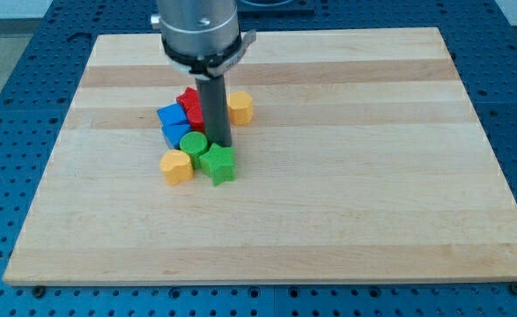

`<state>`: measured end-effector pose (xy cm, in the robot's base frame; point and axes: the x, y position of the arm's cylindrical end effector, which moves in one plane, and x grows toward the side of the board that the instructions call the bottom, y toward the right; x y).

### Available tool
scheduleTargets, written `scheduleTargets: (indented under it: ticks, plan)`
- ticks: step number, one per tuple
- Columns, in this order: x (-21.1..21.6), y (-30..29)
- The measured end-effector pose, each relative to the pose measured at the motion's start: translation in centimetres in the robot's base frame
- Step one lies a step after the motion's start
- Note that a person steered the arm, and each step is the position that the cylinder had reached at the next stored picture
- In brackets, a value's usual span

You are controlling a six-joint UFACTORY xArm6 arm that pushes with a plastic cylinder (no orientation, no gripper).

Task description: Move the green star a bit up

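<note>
The green star [218,164] lies on the wooden board [346,176] at the lower right of a tight cluster of blocks. My tip [222,144] stands right at the star's upper edge, touching or nearly touching it. A green round block [193,143] sits just left of the tip. A yellow block [176,165] lies left of the star. Blue blocks [173,121] and red blocks [189,105] are above, partly hidden by the rod. A yellow hexagon-like block [240,107] sits up and right of the rod.
The arm's grey round body [198,31] hangs over the board's top edge above the cluster. The board rests on a blue perforated table [11,132].
</note>
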<state>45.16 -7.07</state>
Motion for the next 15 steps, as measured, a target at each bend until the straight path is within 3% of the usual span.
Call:
scheduleTargets:
  ticks: [2, 6, 8, 10, 13, 15]
  plan:
    - [7.8, 0.0]
    - [8.2, -7.8]
    - [14.5, -8.8]
    - [15.2, -5.6]
    - [13.1, -3.4]
    - [9.7, 1.1]
